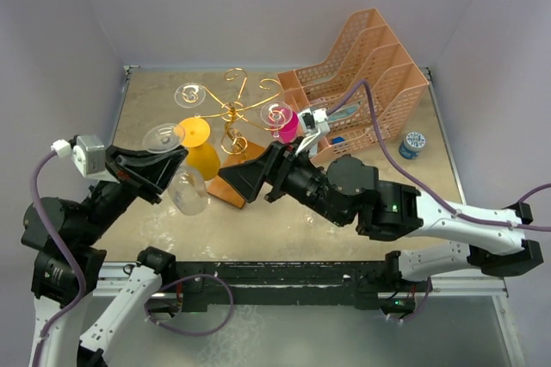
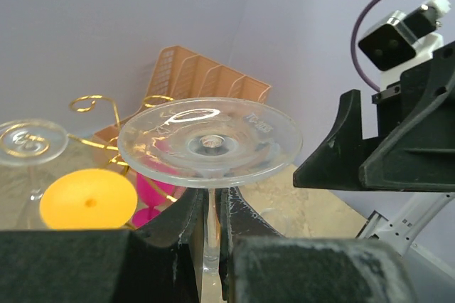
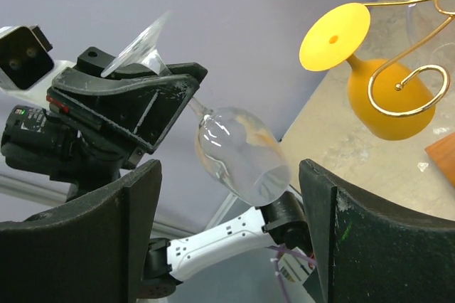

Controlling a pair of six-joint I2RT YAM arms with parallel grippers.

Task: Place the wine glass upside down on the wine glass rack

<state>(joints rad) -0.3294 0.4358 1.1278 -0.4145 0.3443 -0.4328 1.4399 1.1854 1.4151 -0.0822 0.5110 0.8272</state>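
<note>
Left gripper (image 2: 213,212) pinches the wine glass (image 2: 210,139) stem (foot up); right gripper (image 3: 227,182) gapes empty.

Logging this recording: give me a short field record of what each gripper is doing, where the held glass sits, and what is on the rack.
left gripper: shut on the stem of a clear wine glass, foot up, bowl down, tilted
right gripper: open, empty, pointed toward the held glass, not touching it
rack: gold wire wine glass rack with a flat brown base
on rack: yellow wine glass, two clear wine glasses, all foot up
held glass vs rack: apart, on the rack's left; not yet hung
</note>
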